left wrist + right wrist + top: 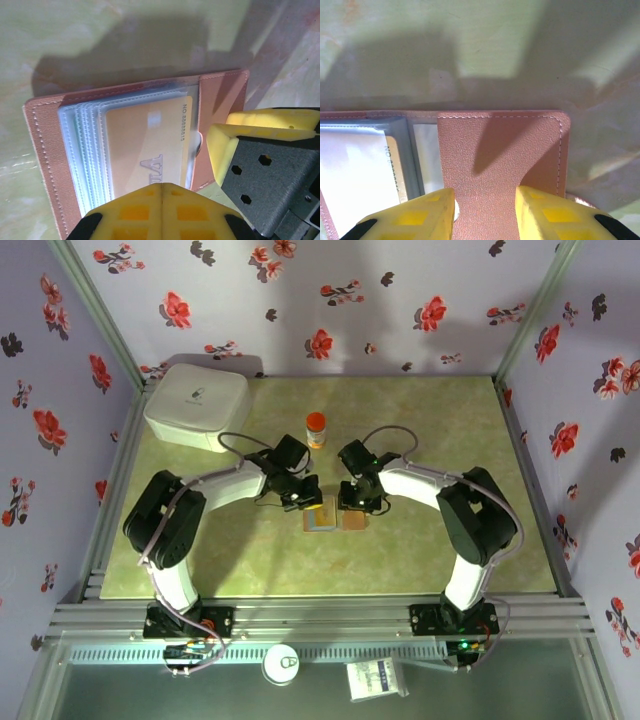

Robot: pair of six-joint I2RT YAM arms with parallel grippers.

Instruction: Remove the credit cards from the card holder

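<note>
The reddish-brown card holder (335, 518) lies open at mid-table between both arms. In the left wrist view its leather cover (42, 150) frames a stack of clear sleeves, and an orange-yellow credit card (145, 145) sits in the top sleeve. My left gripper (162, 187) is shut, its tips meeting over the card's near edge; whether it pinches the card I cannot tell. My right gripper (485, 215) stands partly apart with the holder's leather flap (500, 150) beneath its fingers. A sliver of the card (395, 165) shows at the left. From above, the left gripper (308, 502) and right gripper (355, 505) sit over the holder's two halves.
An orange-capped bottle (316, 428) stands just behind the grippers. A white box (197, 405) fills the back left corner. Flowered walls close the table on three sides. A white round object (282, 664) and a small packet (377, 678) lie on the ledge in front of the arm bases.
</note>
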